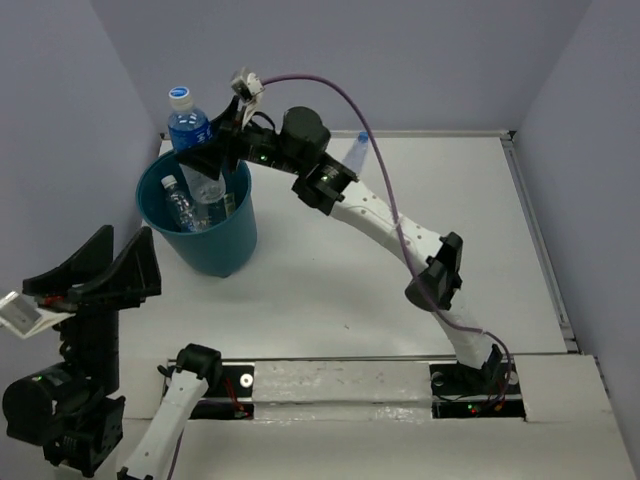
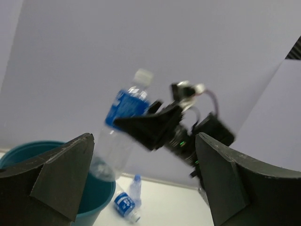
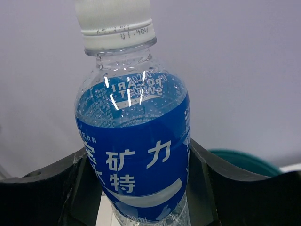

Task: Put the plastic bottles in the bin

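The right gripper (image 3: 141, 188) is clamped on the blue-labelled bottle (image 3: 136, 150) — upright, cap up, base directly above the bin (image 1: 218, 250) — the left gripper (image 1: 95, 272) fully open, empty, well apart.

1 × bin (image 1: 215, 250), teal, upper left of the overhead frame.

3 × plastic bottles countable in the overhead view:
- raised bottle (image 1: 190, 128), blue label, white cap, upper left
- sunken bottle (image 1: 180, 203), white cap, within the bin's rim, left of centre
- blue-capped bottle (image 1: 353, 152), upper middle, partly hidden behind an arm

Bottle shapes (image 2: 126, 203) at lower middle of the left wrist view are too blurred to count as one or two.

2 × robot arms: left arm (image 1: 165, 420), lower left; right arm (image 1: 385, 225), across the centre.

2 × grippers: left gripper (image 1: 128, 238), lower left; right gripper (image 1: 205, 150), upper left.

1 × purple cable (image 1: 300, 78), upper middle.
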Action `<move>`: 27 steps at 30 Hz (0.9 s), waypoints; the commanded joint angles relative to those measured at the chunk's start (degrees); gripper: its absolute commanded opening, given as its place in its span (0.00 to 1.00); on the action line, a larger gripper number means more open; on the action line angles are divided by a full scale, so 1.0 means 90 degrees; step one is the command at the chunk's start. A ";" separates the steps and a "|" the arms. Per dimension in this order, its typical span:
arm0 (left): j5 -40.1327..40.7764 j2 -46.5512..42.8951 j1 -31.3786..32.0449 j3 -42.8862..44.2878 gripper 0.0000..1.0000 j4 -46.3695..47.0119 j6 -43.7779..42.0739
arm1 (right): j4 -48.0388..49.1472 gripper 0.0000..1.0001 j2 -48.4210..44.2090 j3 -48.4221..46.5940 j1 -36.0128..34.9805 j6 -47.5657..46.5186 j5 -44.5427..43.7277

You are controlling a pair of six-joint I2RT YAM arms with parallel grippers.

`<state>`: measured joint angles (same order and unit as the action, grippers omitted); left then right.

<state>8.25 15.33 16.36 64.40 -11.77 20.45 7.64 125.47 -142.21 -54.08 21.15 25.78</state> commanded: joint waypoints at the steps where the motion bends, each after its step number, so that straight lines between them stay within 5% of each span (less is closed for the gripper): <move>1: 0.0519 -0.0014 0.0135 0.0490 0.99 0.0126 -0.0240 | 0.0763 0.60 0.0648 -0.0311 -0.0055 0.0287 -0.0549; 6: 0.0324 0.0035 0.0155 0.0491 0.99 0.0311 -0.0251 | 0.0207 0.87 0.0903 -0.0556 -0.0055 -0.0288 -0.0853; 15: -0.0340 0.0610 0.0165 0.0393 0.99 0.0585 0.0160 | -0.0312 0.98 0.0084 -0.0001 -0.0055 -0.0943 -0.1262; 19: -0.0808 0.1467 0.0165 0.0588 0.99 0.0643 0.0384 | -0.0292 0.93 -0.1096 0.1741 0.0081 -0.1294 -0.1857; 24: -0.2331 0.2299 0.0165 0.0062 0.98 0.1833 0.1485 | -0.0253 0.85 -0.3416 0.4673 0.0579 -0.1559 -0.3926; 27: -0.2032 0.2943 0.0310 -0.0085 0.97 0.2390 0.1615 | -0.0194 0.84 -0.4774 0.6695 0.1125 -0.1432 -0.4885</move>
<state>-6.09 36.51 17.74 65.17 0.08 29.91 3.68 94.96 -99.29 -49.60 9.15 -1.74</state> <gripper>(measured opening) 0.979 0.848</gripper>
